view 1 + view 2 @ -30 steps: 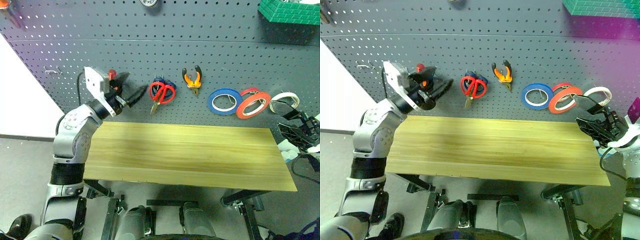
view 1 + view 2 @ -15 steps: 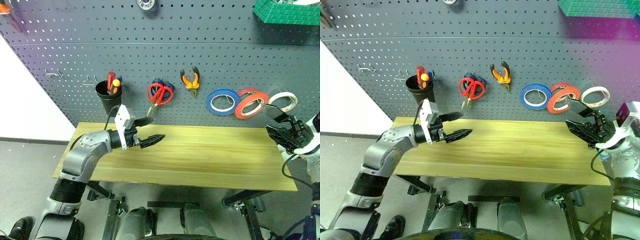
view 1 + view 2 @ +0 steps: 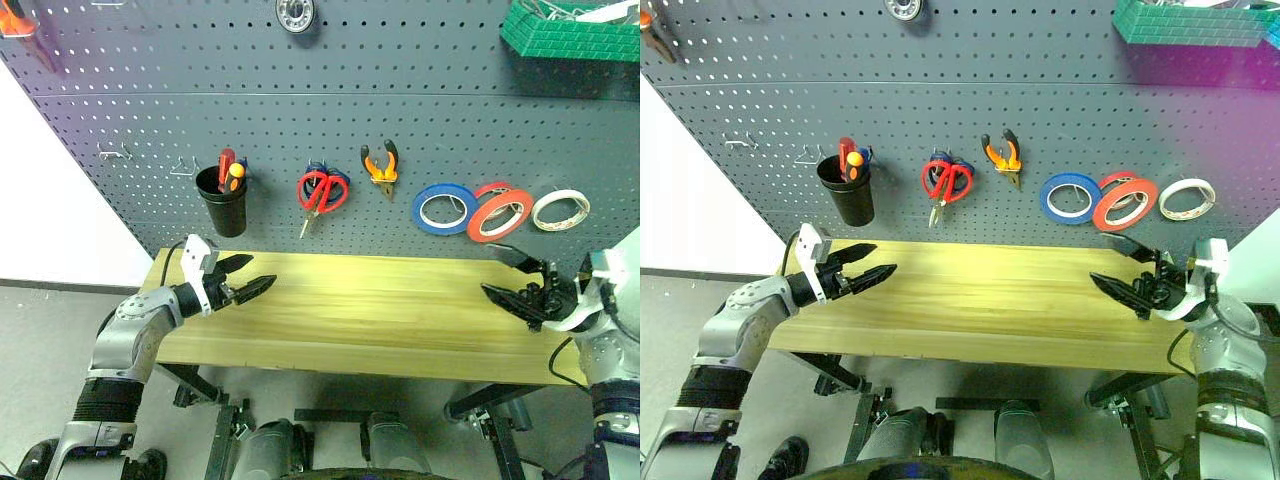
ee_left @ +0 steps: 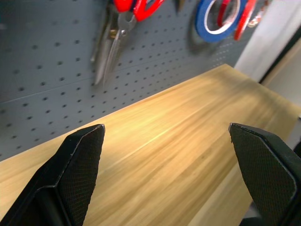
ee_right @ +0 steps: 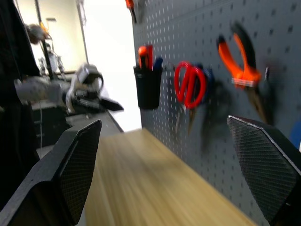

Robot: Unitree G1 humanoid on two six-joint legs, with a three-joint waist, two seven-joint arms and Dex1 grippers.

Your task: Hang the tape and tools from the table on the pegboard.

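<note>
Both arms have come down from the pegboard (image 3: 300,120): the left gripper (image 3: 248,281) hangs wide and empty over the surface's (image 3: 370,320) left end, the right gripper (image 3: 512,276) wide and empty over its right end. Tape (image 3: 500,212), scissors (image 3: 322,190) and pliers (image 3: 380,163) hang on hooks. The black cup (image 3: 221,199) holds the screwdriver (image 3: 225,164). A green bin (image 3: 570,35) hangs upper right.

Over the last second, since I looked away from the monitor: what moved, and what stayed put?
The left gripper came down from the black cup on the dark grey pegboard to well above the light wooden table, open and empty. The right gripper sank too, open. Red-handled scissors, orange-handled pliers and tape rolls hang unchanged.
</note>
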